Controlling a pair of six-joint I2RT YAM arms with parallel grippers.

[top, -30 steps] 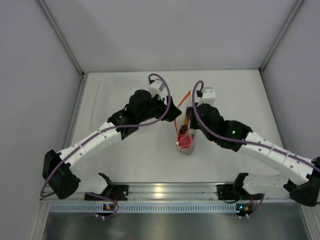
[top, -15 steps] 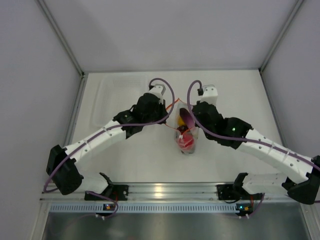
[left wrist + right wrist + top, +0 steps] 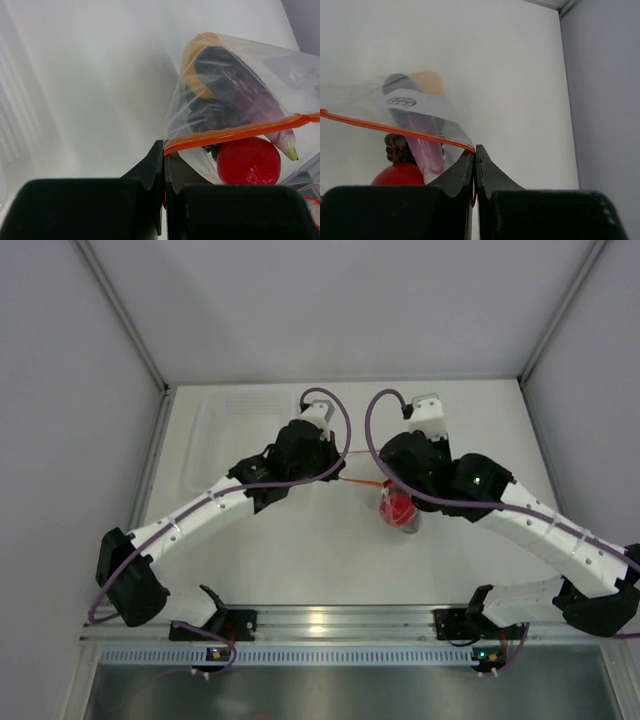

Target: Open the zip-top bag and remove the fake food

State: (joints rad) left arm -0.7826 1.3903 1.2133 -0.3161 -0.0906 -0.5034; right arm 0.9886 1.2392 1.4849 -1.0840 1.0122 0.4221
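The clear zip-top bag [image 3: 398, 512] hangs between my two arms, its orange zipper strip [image 3: 362, 481] pulled taut across the gap. My left gripper [image 3: 164, 150] is shut on one edge of the bag at the zipper strip [image 3: 235, 132]. My right gripper [image 3: 474, 152] is shut on the opposite edge at the same strip [image 3: 395, 129]. Inside the bag I see the fake food: a red tomato [image 3: 248, 161], a purple eggplant [image 3: 240, 90], a yellow lemon [image 3: 197, 65] and a dark grape bunch [image 3: 397, 145]. From above, the tomato [image 3: 398, 508] shows below the right wrist.
A rigid clear plastic tray [image 3: 225, 430] lies at the back left of the white table [image 3: 300, 560]. Grey walls close the table on the left, back and right. The arm bases sit on a metal rail [image 3: 320, 620] at the near edge.
My left gripper has moved in and closed on the bag's zipper edge. Both arms then pulled apart, stretching the strip, and the bag shifted right under the right wrist.
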